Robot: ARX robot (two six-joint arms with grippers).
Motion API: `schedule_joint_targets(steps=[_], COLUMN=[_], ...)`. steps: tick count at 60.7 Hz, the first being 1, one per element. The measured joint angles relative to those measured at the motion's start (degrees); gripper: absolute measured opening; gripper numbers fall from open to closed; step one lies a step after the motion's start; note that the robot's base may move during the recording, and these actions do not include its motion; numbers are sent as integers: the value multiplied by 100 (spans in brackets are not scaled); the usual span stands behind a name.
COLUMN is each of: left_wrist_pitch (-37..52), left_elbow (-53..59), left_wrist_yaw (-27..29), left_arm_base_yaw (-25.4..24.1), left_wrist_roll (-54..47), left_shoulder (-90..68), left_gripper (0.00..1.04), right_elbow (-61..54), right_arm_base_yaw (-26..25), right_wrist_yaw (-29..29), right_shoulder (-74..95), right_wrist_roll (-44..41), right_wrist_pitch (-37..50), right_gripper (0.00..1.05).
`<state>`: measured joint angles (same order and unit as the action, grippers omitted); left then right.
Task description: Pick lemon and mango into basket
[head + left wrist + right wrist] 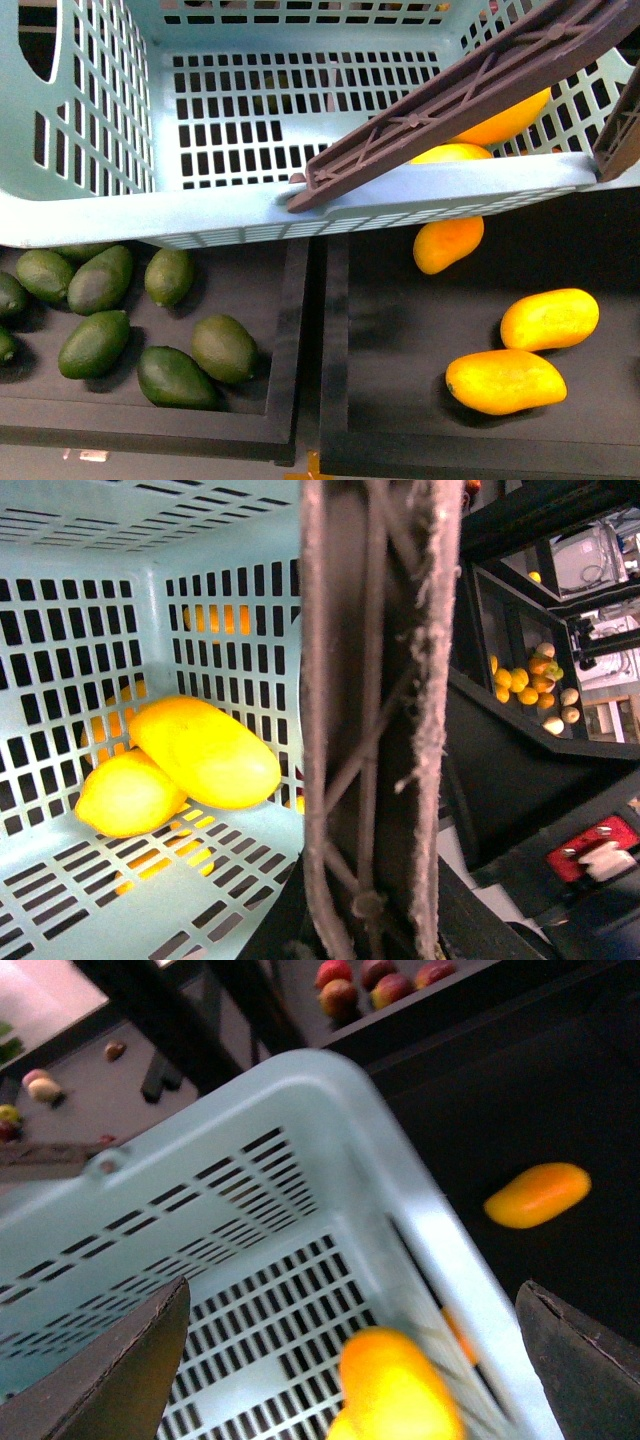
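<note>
Lemon (130, 792) ×1 and mango (205, 750) ×1 lie touching on the basket (150, 600) floor, against a slotted wall. In front view the brown handle (470, 95) hides part of both. Right black tray (400, 330): three more mangoes (504, 381). Left tray (290, 330): at least eight dark green fruits (93, 343), some cut off at the frame edge or under the basket. Right pincer (352, 1290): fingers spread wide above the basket. Left pincer: fingertips closed on either side of the handle.
</note>
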<state>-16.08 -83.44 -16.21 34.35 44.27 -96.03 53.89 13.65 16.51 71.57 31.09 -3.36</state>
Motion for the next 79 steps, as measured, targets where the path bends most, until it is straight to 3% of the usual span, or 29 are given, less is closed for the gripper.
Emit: schedule_joint_targets(steps=[8, 11, 16, 20, 27, 37, 41, 47, 79], left_wrist_pitch=[2, 0, 2, 2, 2, 2, 2, 2, 2], left_elbow=[0, 0, 0, 0, 0, 0, 0, 0, 0], left_wrist_yaw=[52, 50, 2, -24, -20, 11, 9, 13, 9], left_arm_base_yaw=[-9, -11, 11, 15, 9, 11, 11, 2, 2], left_wrist_roll=[-48, -39, -37, -22, -2, -24, -22, -24, -22], left_shoulder=[0, 0, 0, 0, 0, 0, 0, 0, 0], left_gripper=[6, 6, 6, 6, 6, 6, 6, 6, 6], right_elbow=[-387, -638, -1565, -2114, -2850, -3620, -3842, -4120, -4999], right_arm_base_yaw=[-339, -455, -577, -627, -778, -927, -1152, -1338, -1346], right_wrist_yaw=[214, -120, -831, -994, -1075, -1215, -1580, -1615, -1637], right_shoulder=[-715, -872, -1158, -1346, -1738, -2229, -2422, -2699, -4140], right_wrist_roll=[-48, -415, -1563, -2214, -2798, -2990, -3047, -3064, -3073], right_wrist_pitch=[-208, 334, 2092, 2776, 3226, 3425, 3453, 3471, 2916], right_gripper=[96, 91, 76, 66, 45, 13, 2, 2, 2])
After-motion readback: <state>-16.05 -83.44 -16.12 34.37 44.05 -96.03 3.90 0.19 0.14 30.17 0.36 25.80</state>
